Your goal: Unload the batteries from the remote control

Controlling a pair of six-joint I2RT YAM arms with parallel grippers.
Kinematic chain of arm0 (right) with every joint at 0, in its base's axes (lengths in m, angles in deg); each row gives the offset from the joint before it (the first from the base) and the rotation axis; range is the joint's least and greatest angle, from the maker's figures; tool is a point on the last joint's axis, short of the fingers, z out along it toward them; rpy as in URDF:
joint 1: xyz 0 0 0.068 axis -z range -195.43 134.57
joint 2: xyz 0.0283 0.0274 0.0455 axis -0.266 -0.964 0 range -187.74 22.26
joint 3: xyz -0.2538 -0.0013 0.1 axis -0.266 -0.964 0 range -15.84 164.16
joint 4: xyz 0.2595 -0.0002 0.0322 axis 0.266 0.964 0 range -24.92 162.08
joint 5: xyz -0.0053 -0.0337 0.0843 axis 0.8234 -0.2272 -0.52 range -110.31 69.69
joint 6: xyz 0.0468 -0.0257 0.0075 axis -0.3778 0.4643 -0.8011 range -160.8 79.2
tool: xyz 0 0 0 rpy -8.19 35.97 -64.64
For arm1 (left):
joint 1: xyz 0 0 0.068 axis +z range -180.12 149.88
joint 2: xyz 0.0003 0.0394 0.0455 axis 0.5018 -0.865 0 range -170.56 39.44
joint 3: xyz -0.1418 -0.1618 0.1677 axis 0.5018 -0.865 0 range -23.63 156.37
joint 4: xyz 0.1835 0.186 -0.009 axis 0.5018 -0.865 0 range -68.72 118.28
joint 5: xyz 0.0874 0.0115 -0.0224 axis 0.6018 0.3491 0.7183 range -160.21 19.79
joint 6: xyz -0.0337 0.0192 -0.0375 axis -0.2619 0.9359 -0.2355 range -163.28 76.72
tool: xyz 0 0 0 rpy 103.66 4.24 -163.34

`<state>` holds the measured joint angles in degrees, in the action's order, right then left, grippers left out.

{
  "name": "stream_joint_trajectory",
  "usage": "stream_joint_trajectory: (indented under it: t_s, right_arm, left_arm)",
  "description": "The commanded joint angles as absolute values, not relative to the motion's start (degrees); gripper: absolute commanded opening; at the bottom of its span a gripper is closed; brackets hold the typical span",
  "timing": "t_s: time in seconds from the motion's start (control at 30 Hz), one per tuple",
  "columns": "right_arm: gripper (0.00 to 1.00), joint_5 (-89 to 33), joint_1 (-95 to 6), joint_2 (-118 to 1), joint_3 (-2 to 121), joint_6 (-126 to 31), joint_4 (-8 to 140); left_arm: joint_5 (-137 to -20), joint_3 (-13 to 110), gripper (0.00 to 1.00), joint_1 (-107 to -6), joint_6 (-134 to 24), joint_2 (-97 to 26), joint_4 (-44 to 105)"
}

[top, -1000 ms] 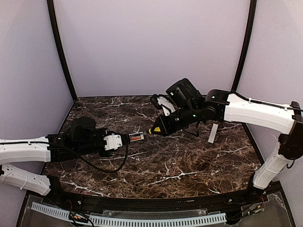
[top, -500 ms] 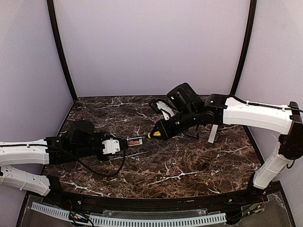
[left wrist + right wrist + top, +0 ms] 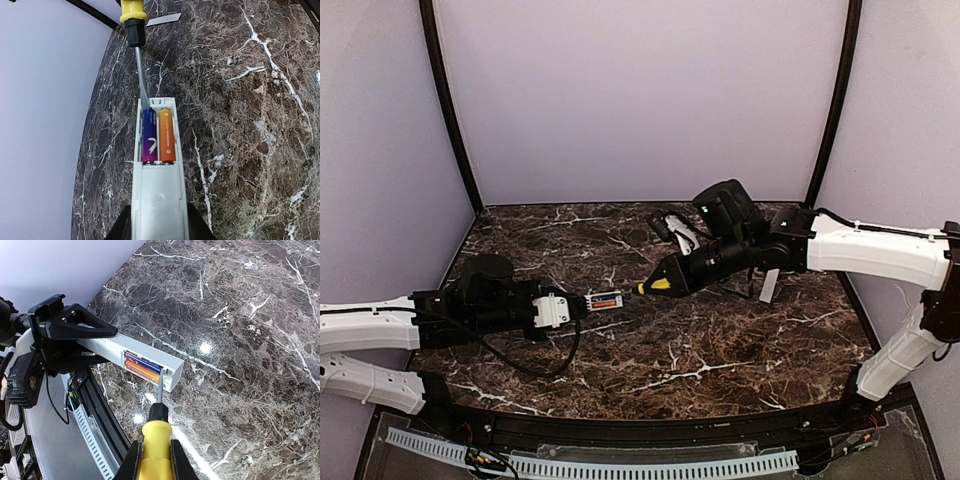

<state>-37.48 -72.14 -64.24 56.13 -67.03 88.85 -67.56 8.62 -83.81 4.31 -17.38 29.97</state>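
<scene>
My left gripper (image 3: 157,229) is shut on the white remote control (image 3: 157,200), holding it off the table with its open battery recess facing up. Two batteries lie side by side in the recess, one purple-blue (image 3: 149,137) and one orange (image 3: 166,136). My right gripper (image 3: 152,460) is shut on a yellow-handled screwdriver (image 3: 156,440). Its blade tip sits in the recess at the batteries' far end (image 3: 150,371). From above, the remote (image 3: 603,299) and the screwdriver (image 3: 660,284) meet at mid-table, between the left gripper (image 3: 565,305) and the right gripper (image 3: 678,273).
A pale cover strip (image 3: 769,281) lies on the dark marble table (image 3: 720,360) under the right arm, also visible as a cover strip (image 3: 164,20) beyond the screwdriver handle. Purple walls close off the back and sides.
The left gripper has carried the remote slightly toward the near edge of the table. The right arm has turned the screwdriver a little, its tip still at the remote's end.
</scene>
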Motion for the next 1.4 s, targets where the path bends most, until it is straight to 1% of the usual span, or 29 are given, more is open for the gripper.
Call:
stream_joint_trajectory:
  t_s: [0.0, 1.37]
  right_arm:
    - [0.00, -48.0, -73.3, -62.8, 54.9, -68.0, 76.6]
    - [0.00, -54.2, -72.9, -59.8, 50.5, -70.9, 69.4]
  left_arm:
    - [-73.8, 8.6, 0.00, -85.3, 4.7, -15.8, 39.3]
    - [-76.5, 8.0, 0.00, -85.4, 4.2, -14.9, 39.4]
